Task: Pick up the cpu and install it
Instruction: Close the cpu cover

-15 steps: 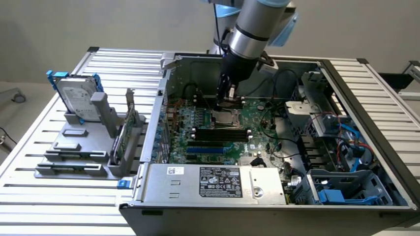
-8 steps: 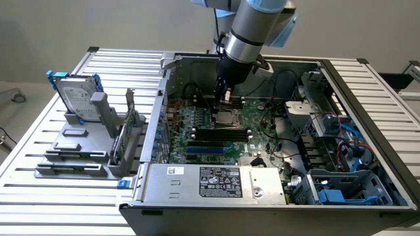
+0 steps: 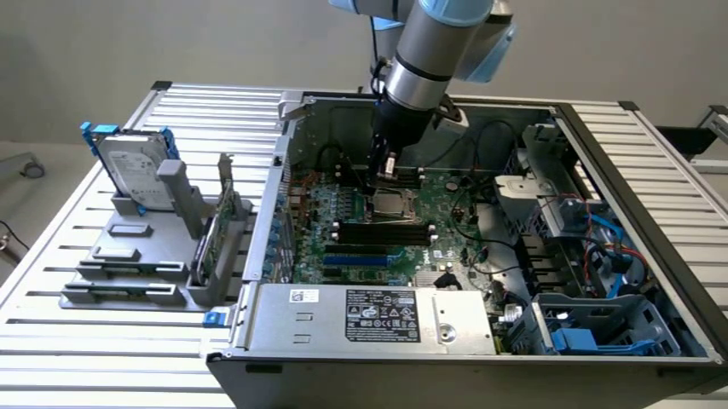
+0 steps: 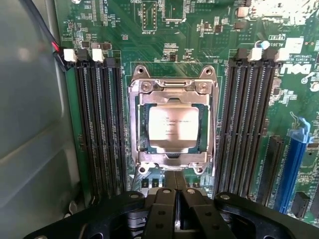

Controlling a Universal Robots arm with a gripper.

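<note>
I'm seeing the claw [image 4: 175, 181] pinched fully together and gripping nothing, poised near the edge of the metal-framed socket [image 4: 133, 124]. The cpu [image 4: 173, 127] is lying flat inside that socket, apart from the fingertips. Black memory slots [image 4: 97, 129] are flanking it on the green motherboard [image 4: 199, 40]. In the exterior view the arm [image 3: 438, 43] is reaching down into the open computer case [image 3: 285, 328], while a hard drive [image 3: 131, 166] is standing in a grey rack [image 3: 136, 256] on the exterior view's left.

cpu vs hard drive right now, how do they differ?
The cpu lies flat inside the socket frame on the motherboard; the hard drive stands upright in the grey rack outside the case. The cpu is far smaller. The hard drive carries blue brackets, the cpu none. Both have silver metal faces.
</note>
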